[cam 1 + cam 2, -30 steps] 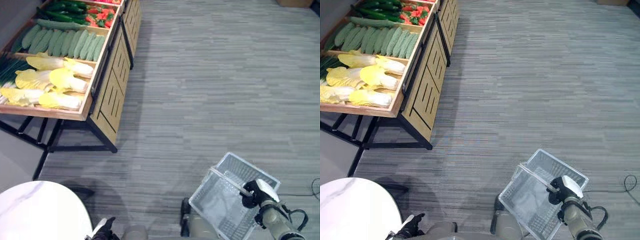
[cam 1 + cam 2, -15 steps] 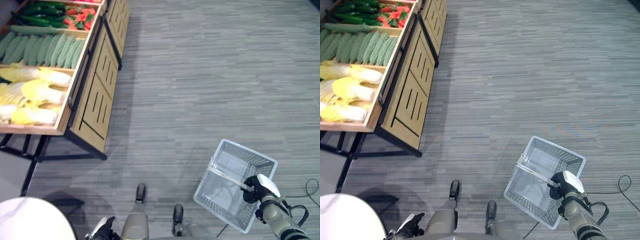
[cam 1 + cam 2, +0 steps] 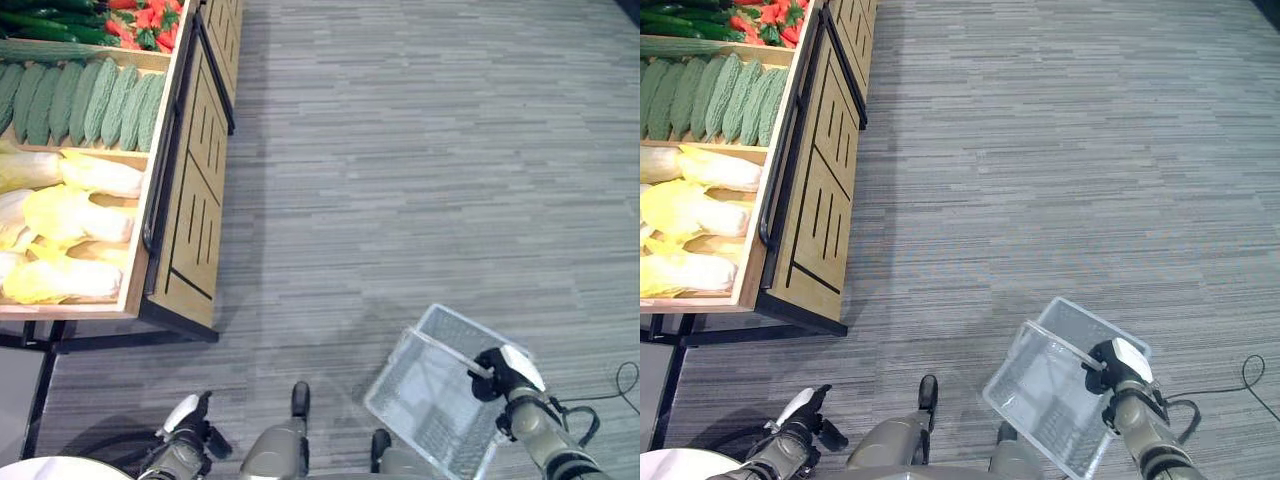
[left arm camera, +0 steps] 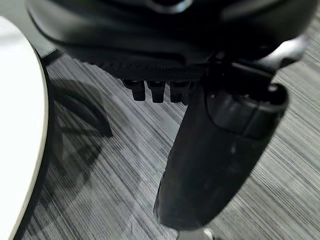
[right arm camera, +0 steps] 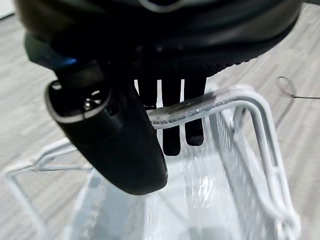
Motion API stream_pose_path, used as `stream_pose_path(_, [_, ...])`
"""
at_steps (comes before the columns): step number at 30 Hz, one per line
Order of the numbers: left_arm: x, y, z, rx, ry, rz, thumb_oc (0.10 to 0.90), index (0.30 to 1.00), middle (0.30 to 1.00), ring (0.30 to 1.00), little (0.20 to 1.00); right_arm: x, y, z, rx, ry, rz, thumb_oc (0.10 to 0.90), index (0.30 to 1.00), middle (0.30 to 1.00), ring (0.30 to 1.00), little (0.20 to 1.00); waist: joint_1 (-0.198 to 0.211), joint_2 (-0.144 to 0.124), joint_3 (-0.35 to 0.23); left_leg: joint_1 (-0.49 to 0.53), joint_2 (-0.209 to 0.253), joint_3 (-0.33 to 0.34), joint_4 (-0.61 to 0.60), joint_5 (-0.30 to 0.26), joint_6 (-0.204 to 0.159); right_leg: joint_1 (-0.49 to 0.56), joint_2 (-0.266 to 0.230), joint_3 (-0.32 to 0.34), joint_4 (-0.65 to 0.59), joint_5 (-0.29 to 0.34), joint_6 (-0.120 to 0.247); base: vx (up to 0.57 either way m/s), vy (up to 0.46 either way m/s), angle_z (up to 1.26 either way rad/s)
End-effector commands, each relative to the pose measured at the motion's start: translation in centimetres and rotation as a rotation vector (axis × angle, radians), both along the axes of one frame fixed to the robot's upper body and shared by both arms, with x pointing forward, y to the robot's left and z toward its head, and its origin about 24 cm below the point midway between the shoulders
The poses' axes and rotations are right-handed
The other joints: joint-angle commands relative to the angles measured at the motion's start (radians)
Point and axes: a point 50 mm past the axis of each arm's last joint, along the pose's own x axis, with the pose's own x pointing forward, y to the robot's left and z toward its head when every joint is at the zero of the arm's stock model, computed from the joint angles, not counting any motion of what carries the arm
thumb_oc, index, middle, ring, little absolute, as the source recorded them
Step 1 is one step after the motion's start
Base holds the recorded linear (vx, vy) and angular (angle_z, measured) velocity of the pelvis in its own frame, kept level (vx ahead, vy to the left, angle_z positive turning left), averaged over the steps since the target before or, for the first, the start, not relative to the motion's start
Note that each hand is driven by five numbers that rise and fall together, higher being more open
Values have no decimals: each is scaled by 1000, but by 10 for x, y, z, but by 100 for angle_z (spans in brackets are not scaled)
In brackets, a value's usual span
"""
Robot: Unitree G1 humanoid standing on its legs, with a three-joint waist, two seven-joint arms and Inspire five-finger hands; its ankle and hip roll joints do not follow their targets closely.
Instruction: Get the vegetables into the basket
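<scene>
A white plastic basket (image 3: 435, 392) hangs low at the right, above the grey floor. My right hand (image 3: 498, 368) is shut on its handle (image 5: 200, 107), which runs between the thumb and the curled fingers (image 5: 170, 125); nothing lies in the basket. The vegetables lie in a wooden display stand (image 3: 190, 200) at the left: yellow cabbages (image 3: 70, 215), green ridged gourds (image 3: 90, 100) and red peppers (image 3: 145, 15) further back. My left hand (image 3: 185, 428) hangs low at the lower left, fingers relaxed and holding nothing, well short of the stand.
Grey striped carpet (image 3: 420, 180) stretches open between the stand and the basket. The stand rests on black metal legs (image 3: 110, 340). The rim of a round white table (image 4: 20, 125) sits beside my left hand.
The camera has moved, so the stand now lies further left and nearer. The basket stays in my right hand. My left hand shows higher at the lower left.
</scene>
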Motion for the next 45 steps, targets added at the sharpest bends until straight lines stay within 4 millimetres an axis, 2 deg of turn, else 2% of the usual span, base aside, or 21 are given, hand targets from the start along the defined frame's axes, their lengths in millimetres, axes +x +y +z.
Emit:
stream_pose_path(1, [-22,8,-3,10,32,52,900,1000,1000,1000,1000,22,-14,32,-77,-143,45,400,300,300,300,300,2,-26,-19,-67,32,-38,134,-82,-18,-74,-53,29,107,276,33,55,160,-10])
stream_pose_path(4, [-22,9,-3,11,34,57,900,1000,1000,1000,1000,23,-14,32,-80,-142,47,400,300,300,300,300,-12,-2,4,-18,28,-54,124,-96,-6,-149,-35,18,198,262,15,118,131,11])
stream_pose_path(6, [-22,9,-3,7,32,65,900,1000,1000,1000,1000,25,-15,34,-87,-146,54,400,300,300,300,300,-21,0,13,14,23,-59,114,-108,-13,-200,-31,-18,123,225,3,193,-16,25])
stream_pose_path(7, [-22,8,-3,5,32,64,900,1000,1000,1000,1000,26,-15,35,-87,-148,55,400,300,300,300,300,-29,0,19,29,22,-68,115,-117,-18,-190,-37,-30,90,219,5,307,-200,37])
stream_pose_path(8, [-22,8,-4,6,36,66,900,1000,1000,1000,1000,28,-15,36,-89,-157,53,400,300,300,300,300,-42,-12,24,47,22,-89,123,-139,-38,-215,-49,-18,-58,225,17,310,-230,32])
stream_pose_path(10, [-22,8,-4,8,40,67,900,1000,1000,1000,1000,26,-17,35,-90,-150,38,400,300,300,300,300,-59,-16,28,72,31,-114,133,-165,-56,-237,-51,16,-152,261,33,316,-239,23])
stream_pose_path(12, [-24,7,-5,5,52,57,900,1000,1000,1000,1000,14,-26,27,-104,-97,6,400,300,300,300,300,-70,-19,22,102,45,-134,148,-191,-72,-249,-48,33,-182,287,44,318,-247,46])
stream_pose_path(14, [-25,7,-5,6,53,51,900,1000,1000,1000,1000,5,-31,23,-102,-72,-29,400,300,300,300,300,-68,-26,13,118,55,-151,167,-207,-84,-225,-40,18,-186,278,38,249,-239,52])
stream_pose_path(17, [-29,11,-5,18,52,84,900,1000,1000,1000,1000,-11,-43,18,-109,-28,-79,400,300,300,300,300,-67,-26,-15,137,82,-180,160,-190,-97,-195,6,1,-170,257,12,218,-267,53])
stream_pose_path(18, [-27,13,-3,20,35,102,900,1000,1000,1000,1000,-21,-55,18,-131,3,-118,400,300,300,300,300,-66,-18,-28,150,107,-199,139,-172,-110,-186,24,-22,-157,231,0,189,-258,23])
stream_pose_path(20, [-24,12,-3,21,25,98,900,1000,1000,1000,1000,-23,-58,18,-136,4,-132,400,300,300,300,300,-69,-14,-32,151,117,-207,130,-162,-115,-184,32,-31,-149,219,-6,146,-224,30])
stream_pose_path(21, [-14,6,-2,7,-6,88,900,1000,1000,1000,1000,-27,-63,18,-150,22,-148,400,300,300,300,300,-72,-7,-41,151,141,-218,117,-138,-126,-183,43,-53,-135,195,-16,137,-228,40])
stream_pose_path(27, [-8,-3,-3,-11,-23,89,900,1000,1000,1000,1000,-25,-62,17,-156,35,-139,400,300,300,300,300,-72,0,-49,150,167,-225,106,-104,-139,-184,61,-73,-120,167,-33,93,-140,16])
stream_pose_path(34, [-12,-5,-6,-14,-7,92,900,1000,1000,1000,1000,-15,-56,21,-144,-3,-105,400,300,300,300,300,-69,7,-54,149,185,-220,92,-77,-146,-191,71,-83,-100,147,-43,60,-53,4])
stream_pose_path(35, [-16,-2,-6,-11,3,102,900,1000,1000,1000,1000,-4,-50,30,-128,-63,-68,400,300,300,300,300,-71,10,-54,153,190,-221,89,-69,-147,-197,76,-82,-86,138,-48,41,-20,0])
stream_pose_path(39, [-17,3,-4,0,5,95,900,1000,1000,1000,1000,11,-49,46,-164,-119,7,400,300,300,300,300,-68,11,-54,151,195,-220,93,-55,-149,-197,82,-83,-80,129,-53,55,-39,-1])
stream_pose_path(45, [-20,6,-3,-5,2,91,900,1000,1000,1000,1000,44,-39,86,-195,-283,143,400,300,300,300,300,-63,21,-50,145,199,-233,105,-21,-154,-201,89,-80,-71,117,-59,37,-30,4])
